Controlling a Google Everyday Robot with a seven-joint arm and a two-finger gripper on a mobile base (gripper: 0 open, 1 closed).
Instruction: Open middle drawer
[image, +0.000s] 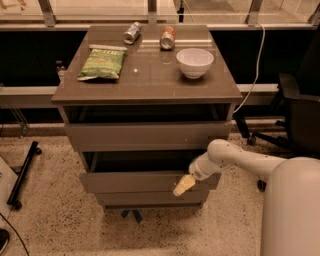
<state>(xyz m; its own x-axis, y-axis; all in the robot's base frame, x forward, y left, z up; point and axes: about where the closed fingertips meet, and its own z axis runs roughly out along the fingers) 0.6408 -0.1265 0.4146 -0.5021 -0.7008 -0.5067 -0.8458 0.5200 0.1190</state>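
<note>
The middle drawer (135, 181) has a flat grey-brown front and stands pulled out a little from the cabinet, with a dark gap above it. My gripper (183, 185), with pale yellowish tips, is in front of the right part of this drawer's front panel, near its lower edge. My white arm (240, 160) reaches in from the right. The taller top drawer (145, 136) is also slightly out. The narrow bottom drawer (150, 198) sits below, set back.
On the cabinet top (150, 75) lie a green chip bag (102, 63), a white bowl (194, 62) and two cans (132, 32) (168, 37). A black office chair (300, 115) stands at the right. A black stand leg (25, 172) lies on the floor at left.
</note>
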